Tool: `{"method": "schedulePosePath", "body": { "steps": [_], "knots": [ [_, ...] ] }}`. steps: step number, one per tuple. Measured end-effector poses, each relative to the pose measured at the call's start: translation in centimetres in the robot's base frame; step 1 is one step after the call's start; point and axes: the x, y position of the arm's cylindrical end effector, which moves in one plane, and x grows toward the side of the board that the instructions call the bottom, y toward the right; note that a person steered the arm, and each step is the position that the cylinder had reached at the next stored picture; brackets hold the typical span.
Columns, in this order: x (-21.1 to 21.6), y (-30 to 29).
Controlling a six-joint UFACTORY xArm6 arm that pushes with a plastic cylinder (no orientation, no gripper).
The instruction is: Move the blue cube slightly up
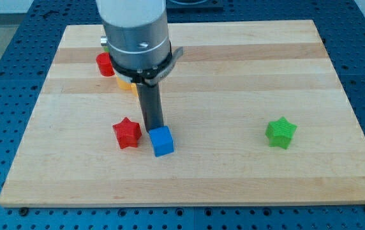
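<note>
The blue cube (162, 141) sits on the wooden board (246, 70), left of the middle and toward the view's bottom. My tip (153, 127) is at the end of the dark rod, right at the cube's upper left corner, touching or nearly touching it. A red star block (127, 133) lies just left of the cube and the tip.
A green star block (280, 132) lies at the view's right. A red block (105, 64) sits at the upper left, with a yellow block (126, 83) beside it, partly hidden by the arm's housing. A bit of green block (105, 46) shows behind them.
</note>
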Motion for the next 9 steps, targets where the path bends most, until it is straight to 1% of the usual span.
{"method": "schedulePosePath", "body": {
  "steps": [1, 2, 3, 4, 5, 6, 7, 9],
  "knots": [
    [1.4, -1.6],
    [1.5, -4.6],
    [3.9, -5.6],
    [6.7, -4.8],
    [7.3, -2.3],
    [7.0, 2.9],
    [5.5, 5.5],
    [5.4, 4.7]
  ]
}}
